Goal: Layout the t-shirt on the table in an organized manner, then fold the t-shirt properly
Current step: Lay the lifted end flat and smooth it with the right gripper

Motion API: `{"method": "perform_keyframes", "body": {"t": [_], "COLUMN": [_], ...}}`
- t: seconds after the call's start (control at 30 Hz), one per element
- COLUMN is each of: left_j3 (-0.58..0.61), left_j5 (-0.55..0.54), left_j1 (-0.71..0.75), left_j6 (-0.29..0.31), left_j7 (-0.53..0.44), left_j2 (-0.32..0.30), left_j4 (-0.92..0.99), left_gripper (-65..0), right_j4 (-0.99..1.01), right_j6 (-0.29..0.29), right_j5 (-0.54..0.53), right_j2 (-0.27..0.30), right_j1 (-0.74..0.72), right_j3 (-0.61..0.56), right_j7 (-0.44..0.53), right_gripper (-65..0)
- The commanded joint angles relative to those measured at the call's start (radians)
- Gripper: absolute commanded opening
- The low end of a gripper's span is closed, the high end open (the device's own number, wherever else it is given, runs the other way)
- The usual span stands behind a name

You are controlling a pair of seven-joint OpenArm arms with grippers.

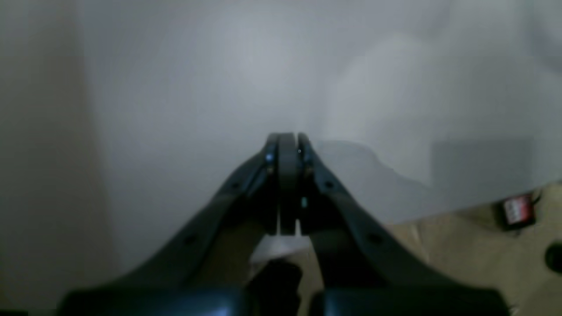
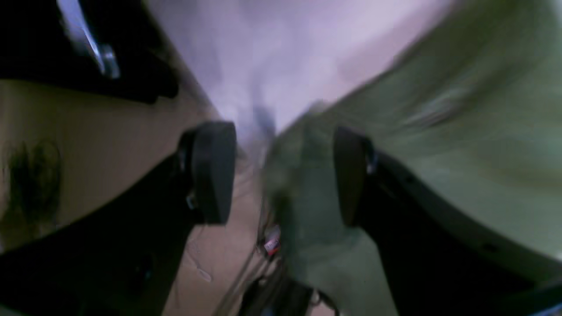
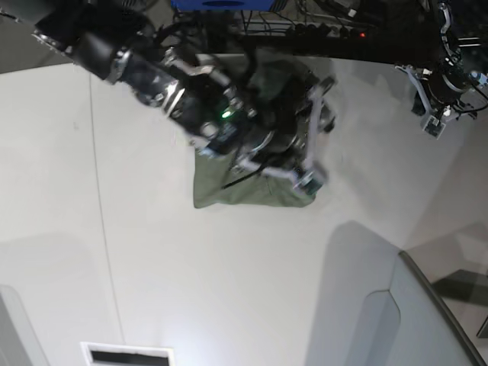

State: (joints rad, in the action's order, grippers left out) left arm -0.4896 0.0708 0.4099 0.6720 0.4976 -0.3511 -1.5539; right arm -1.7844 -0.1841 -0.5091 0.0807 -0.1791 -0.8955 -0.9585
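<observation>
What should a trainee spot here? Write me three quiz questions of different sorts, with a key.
1. True or false: the left tool is shut with nothing in it.
2. The right tool has its jaws: A) pressed together, B) apart, C) out of view.
3. In the base view, which arm reaches over the shirt?

Key: 1 true. 2 B. 3 the right arm.
</observation>
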Motion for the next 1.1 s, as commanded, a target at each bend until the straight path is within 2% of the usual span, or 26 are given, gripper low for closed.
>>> {"method": "perform_keyframes", "body": {"t": [0.0, 0.13, 0.17, 0.27, 0.3, 0.33, 0.43, 0.5, 0.57, 0.63, 0.7, 0.73, 0.8, 0.87, 0.93, 0.97, 1.0, 1.07], "left_j3": [-0.008, 0.03, 0.038, 0.078, 0.102, 0.131, 0.234, 0.289, 0.32, 0.332, 0.312, 0.28, 0.184, 0.081, -0.016, -0.057, -0.09, -0.149], "left_j5": [-0.05, -0.317, -0.365, -0.506, -0.549, -0.595, -0.687, -0.707, -0.704, -0.704, -0.708, -0.708, -0.708, -0.707, -0.705, -0.704, -0.702, -0.702], "left_j1": [-0.004, -0.067, -0.082, -0.111, -0.119, -0.13, -0.176, -0.205, -0.214, -0.213, -0.202, -0.19, -0.154, -0.128, -0.104, -0.09, -0.078, -0.047], "left_j6": [0.013, 0.026, 0.026, 0.026, 0.026, 0.026, 0.026, 0.026, 0.026, 0.026, 0.026, 0.026, 0.026, 0.026, 0.026, 0.026, 0.026, 0.026], "left_j7": [0.032, 0.171, 0.198, 0.226, 0.226, 0.226, 0.223, 0.209, 0.155, 0.112, 0.111, 0.111, 0.111, 0.111, 0.111, 0.111, 0.111, 0.111], "left_j2": [-0.018, -0.021, -0.022, -0.019, -0.019, -0.019, -0.018, -0.003, 0.024, 0.031, 0.025, 0.017, -0.01, -0.035, -0.073, -0.093, -0.107, -0.142], "left_j4": [-0.041, -0.079, -0.078, -0.047, -0.021, 0.007, 0.094, 0.145, 0.175, 0.177, 0.166, 0.155, 0.132, 0.125, 0.129, 0.129, 0.131, 0.128], "left_gripper": [-65.0, -65.0, -55.8, -15.6, -4.9, 0.0, 0.0, 0.0, 0.0, 0.0, 0.0, -2.3, -12.3, -29.0, -51.8, -63.8, -65.0, -65.0], "right_j4": [-0.05, -0.136, -0.139, -0.139, -0.139, -0.139, -0.139, -0.139, -0.137, -0.137, -0.137, -0.14, -0.154, -0.159, -0.151, -0.14, -0.128, -0.091], "right_j6": [-0.004, 0.002, 0.002, 0.002, 0.002, 0.002, 0.002, 0.002, 0.002, 0.002, 0.002, 0.002, 0.002, 0.001, -0.001, -0.001, -0.001, 0.001], "right_j5": [0.013, 0.013, 0.013, 0.013, 0.013, 0.013, 0.013, 0.013, 0.013, 0.014, 0.016, 0.016, 0.016, 0.016, 0.016, 0.017, 0.017, 0.016], "right_j2": [0.029, 0.089, 0.098, 0.129, 0.136, 0.141, 0.166, 0.178, 0.178, 0.179, 0.193, 0.195, 0.189, 0.163, 0.124, 0.112, 0.104, 0.101], "right_j1": [0.016, 0.125, 0.148, 0.2, 0.217, 0.232, 0.28, 0.3, 0.318, 0.33, 0.339, 0.339, 0.339, 0.335, 0.335, 0.335, 0.335, 0.333], "right_j3": [0.071, 0.35, 0.398, 0.467, 0.479, 0.485, 0.485, 0.479, 0.479, 0.48, 0.477, 0.476, 0.462, 0.413, 0.365, 0.344, 0.321, 0.263], "right_j7": [-0.018, -0.032, -0.034, -0.027, -0.027, -0.02, 0.046, 0.085, 0.103, 0.103, 0.105, 0.105, 0.105, 0.105, 0.102, 0.097, 0.097, 0.097], "right_gripper": [-32.3, -32.3, -32.3, -32.4, -32.6, -32.7, -32.7, -32.7, -32.7, -32.7, -33.0, -33.0, -33.0, -33.2, -35.0, -39.3, -45.6, -63.3]}}
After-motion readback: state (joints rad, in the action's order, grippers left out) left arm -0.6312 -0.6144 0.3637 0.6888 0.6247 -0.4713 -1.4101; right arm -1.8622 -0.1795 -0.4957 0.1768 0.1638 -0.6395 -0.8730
